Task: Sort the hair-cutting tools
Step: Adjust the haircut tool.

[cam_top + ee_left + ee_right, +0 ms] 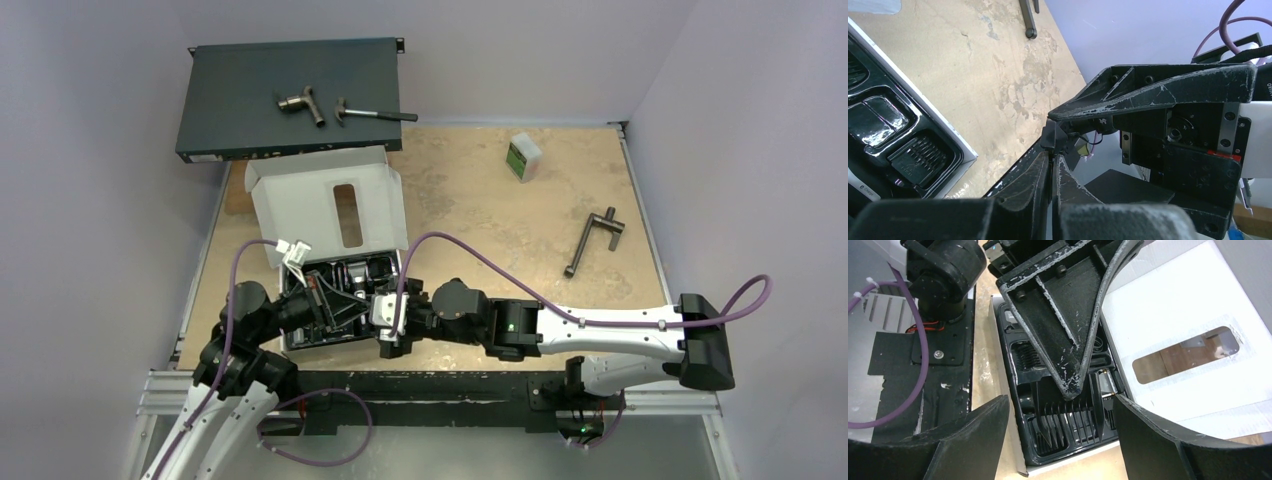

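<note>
While both arms reach over the open white box by the table's near-left corner, the hair-cutting tools lie in its black tray.
The left gripper has its fingers pressed together, and its tip points sideways over a toothed black comb seated in a tray pocket. Whether the small dark bit at that tip is a pinched piece, I cannot tell. The right gripper stands spread wide with nothing between its fingers but the left tip, well above the tray's right end. A T-shaped metal handle lies near the table's right edge, well apart from the box. A small white bottle stands by the far edge.
</note>
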